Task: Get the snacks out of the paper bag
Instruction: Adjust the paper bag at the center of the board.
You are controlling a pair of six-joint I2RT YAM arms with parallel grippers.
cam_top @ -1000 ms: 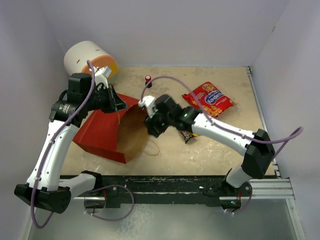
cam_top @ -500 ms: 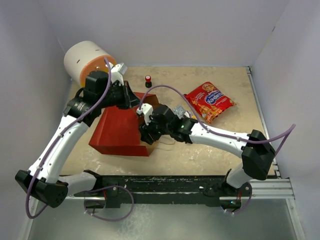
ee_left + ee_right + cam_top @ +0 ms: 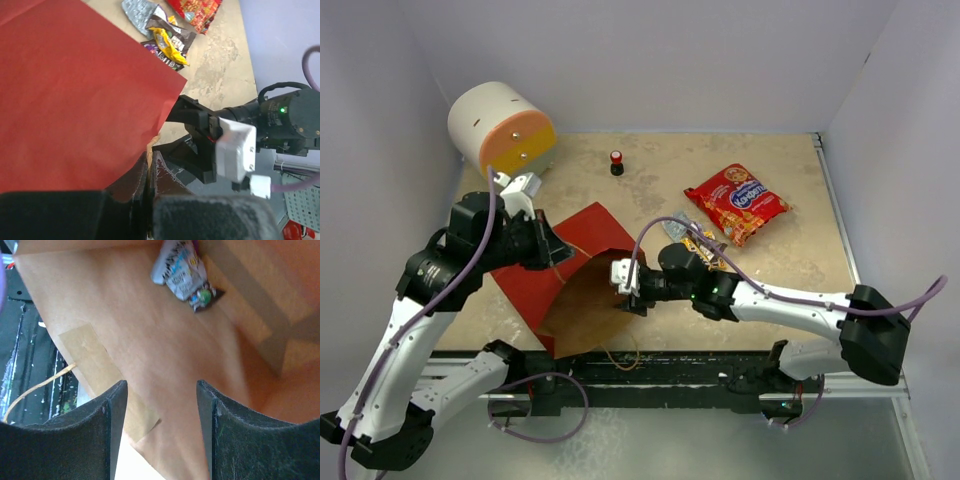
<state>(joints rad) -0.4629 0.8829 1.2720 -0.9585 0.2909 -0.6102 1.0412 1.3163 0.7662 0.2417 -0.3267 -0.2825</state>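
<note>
The paper bag (image 3: 575,245), red outside and brown kraft inside, is held tilted off the table with its mouth toward the near edge. My left gripper (image 3: 553,252) is shut on one of the bag's twine handles; in the left wrist view (image 3: 149,162) the twine sits between the closed jaws. My right gripper (image 3: 624,290) is open and empty at the bag's mouth (image 3: 160,410). A silver-purple candy packet (image 3: 182,270) lies deep inside the bag. The red chip bag (image 3: 735,203) and several small candy packets (image 3: 688,238) lie on the table; the packets also show in the left wrist view (image 3: 167,40).
A white cylinder with an orange-yellow face (image 3: 502,127) stands at the back left. A tiny red-and-black knob (image 3: 616,162) stands at the back middle. A twine handle (image 3: 35,387) hangs by the bag's mouth over the table's near edge (image 3: 700,358). Walls close in on three sides.
My left arm has pulled the bag toward the near left and tipped it, so its mouth now faces the near edge. My right gripper has followed to the mouth.
</note>
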